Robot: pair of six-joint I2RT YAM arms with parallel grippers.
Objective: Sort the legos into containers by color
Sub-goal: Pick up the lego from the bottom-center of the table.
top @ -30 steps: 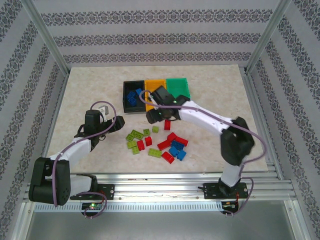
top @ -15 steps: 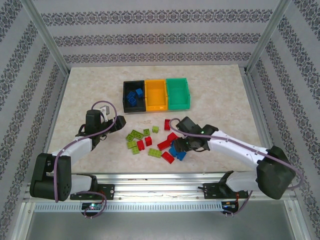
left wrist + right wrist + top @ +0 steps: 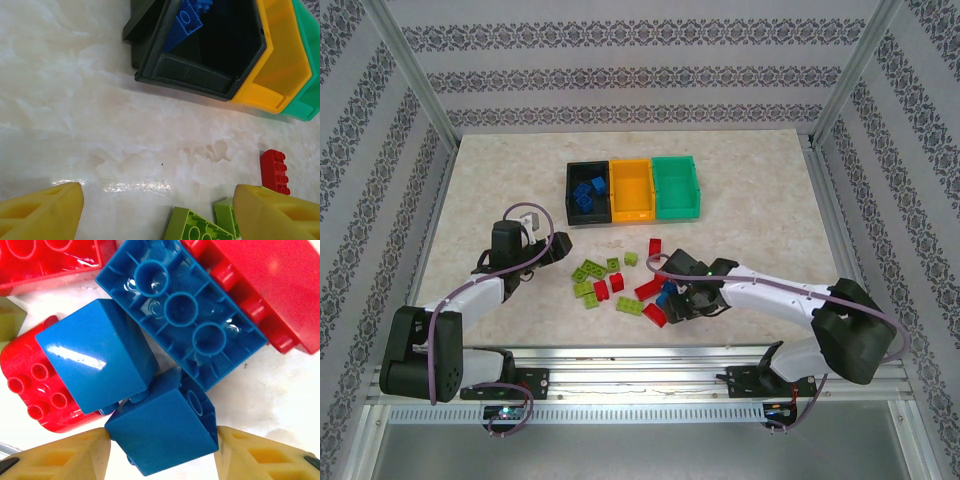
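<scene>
At the left of the table (image 3: 490, 180), the left gripper (image 3: 552, 252) is held low over the marbled surface, well apart from the bins. Its yellow fingertips (image 3: 42, 210) are spread wide, and nothing is held between them. Just to its right, a cluster of lime green bricks (image 3: 588, 277) is scattered on the table, and two small red bricks (image 3: 609, 286) are found close against the cluster's right side. Farther back, the three containers are set in a joined row. The black bin (image 3: 570, 188) is placed at the left end, and several blue bricks (image 3: 586, 193) are piled inside it. The orange-yellow bin (image 3: 631, 190) is placed in the middle and the green bin (image 3: 677, 187) at the right end. In front of the row, a single red brick (image 3: 655, 247) is set apart from the others. Nearer the front edge, the right gripper (image 3: 682, 300) is lowered into a mixed heap of red and blue pieces. In the right wrist view, a small blue brick (image 3: 162, 437) is seen between the yellow pads (image 3: 65, 455), which are still open around it. Whether it is raised off the table cannot be told. Beside the brick, a sloped blue piece (image 3: 95, 355) and a long blue brick (image 3: 180, 310) turned underside up are packed, and a studded red brick (image 3: 35, 390) is wedged at the left.
</scene>
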